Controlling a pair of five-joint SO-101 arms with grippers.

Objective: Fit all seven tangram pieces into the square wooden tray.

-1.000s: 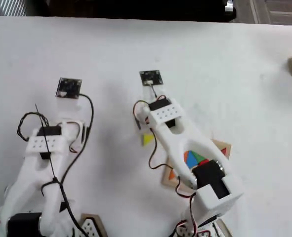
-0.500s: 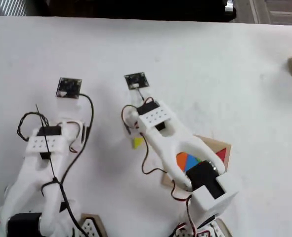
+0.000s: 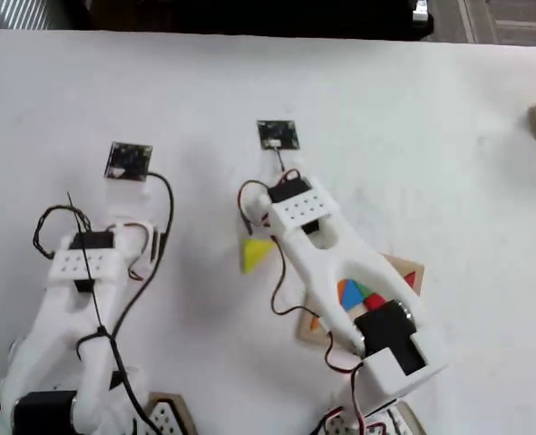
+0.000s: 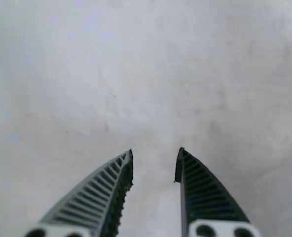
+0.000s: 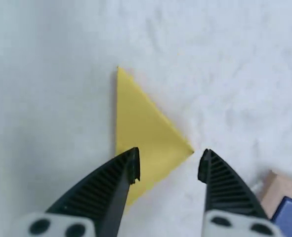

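Jaws on the right arm [image 3: 336, 258] are spread wide. One tip sits over the yellow triangle [image 5: 146, 133] and the other is just past its corner, so they are not pinching it. The triangle lies flat on the white worktop [image 3: 413, 118], near the wooden tray [image 3: 409, 269] but not in it. A moment ago the arm swung a little away from the tray and the triangle slid a bit with it. Now the arm has swung back, and more of the triangle shows. I think this piece still needs a good grab before it can go in. The tray holds other coloured pieces [image 3: 356, 292], partly under the arm. Left jaws are spread too, over bare worktop, and the left arm [image 3: 68, 299] has not moved.
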